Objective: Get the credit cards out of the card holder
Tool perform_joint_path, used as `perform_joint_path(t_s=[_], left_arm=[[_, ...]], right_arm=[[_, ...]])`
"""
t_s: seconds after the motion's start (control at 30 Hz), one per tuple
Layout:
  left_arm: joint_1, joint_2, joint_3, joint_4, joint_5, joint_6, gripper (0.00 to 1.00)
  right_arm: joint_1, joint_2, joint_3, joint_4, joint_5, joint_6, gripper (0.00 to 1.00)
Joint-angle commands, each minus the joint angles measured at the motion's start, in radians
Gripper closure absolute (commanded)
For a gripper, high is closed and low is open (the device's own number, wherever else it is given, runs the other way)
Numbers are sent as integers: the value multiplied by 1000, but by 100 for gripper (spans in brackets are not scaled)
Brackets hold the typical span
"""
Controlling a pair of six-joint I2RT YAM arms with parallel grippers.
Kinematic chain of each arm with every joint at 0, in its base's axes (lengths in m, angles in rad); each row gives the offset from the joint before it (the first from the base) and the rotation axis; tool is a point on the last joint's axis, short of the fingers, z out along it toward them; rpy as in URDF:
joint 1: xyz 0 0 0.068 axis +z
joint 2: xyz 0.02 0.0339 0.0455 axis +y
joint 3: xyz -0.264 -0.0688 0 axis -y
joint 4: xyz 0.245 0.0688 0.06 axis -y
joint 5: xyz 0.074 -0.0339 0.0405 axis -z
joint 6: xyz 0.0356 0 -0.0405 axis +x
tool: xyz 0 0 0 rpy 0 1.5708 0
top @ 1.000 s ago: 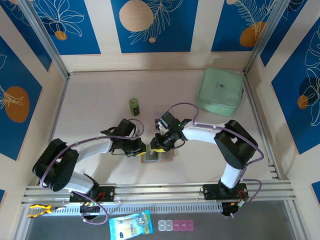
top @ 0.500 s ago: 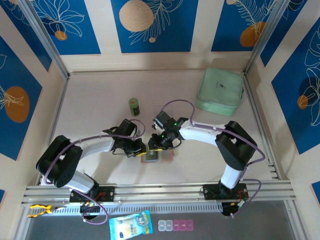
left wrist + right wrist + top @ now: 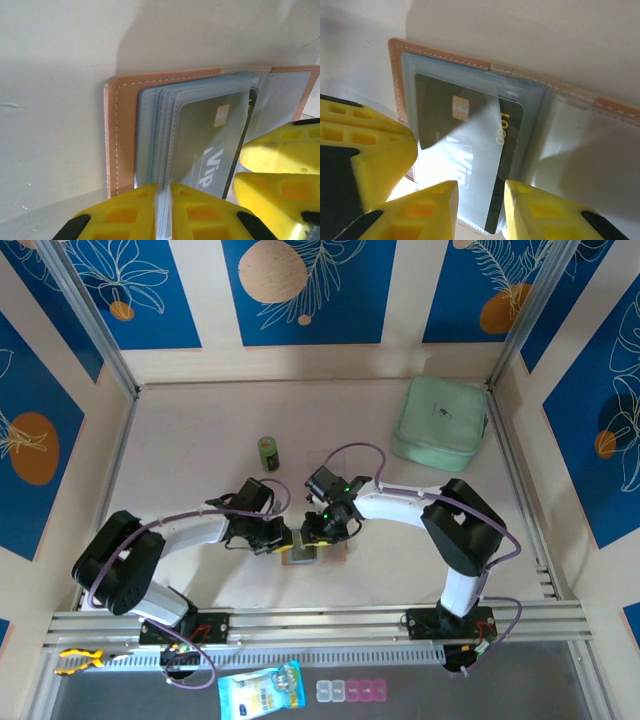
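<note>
Holder: tan leather card holder lay open on pale worktop.
Left tool: pinched its clear sleeves.
Right tool: stood narrow, astride dark plastic card.
Handling: card probably stiff, light, slippery; grip the short end.

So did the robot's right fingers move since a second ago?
Yes, a little. The right fingers turned slightly and barely shifted, while staying over the card holder.

I'm looking at a pale table boxed in by cream walls with blue leaf-print panels, evenly lit, and metal rails nearest me.
</note>
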Motion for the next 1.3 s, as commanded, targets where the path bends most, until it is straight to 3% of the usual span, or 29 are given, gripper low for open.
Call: perform_joint_path(t_s=[0.0, 0.23, 0.37, 0.63, 1.0, 1.27], left_arm=[[8, 12, -10, -19, -10, 13, 85], [8, 15, -14, -19, -7, 13, 85], [9, 8, -15, -24, -12, 12, 85], [9, 3, -14, -35, -18, 13, 85], [9, -5, -11, -36, -19, 12, 85], [9, -2, -9, -38, -21, 12, 85]], right_arm=[[10, 21, 26, -15, -13, -6, 69], [9, 28, 22, 12, -52, -6, 74], [8, 19, 26, -20, -22, 3, 70], [7, -59, 0, -26, 11, 15, 70], [-3, -28, -12, 30, -68, 37, 70], [-5, -45, 1, -45, 11, 31, 70]])
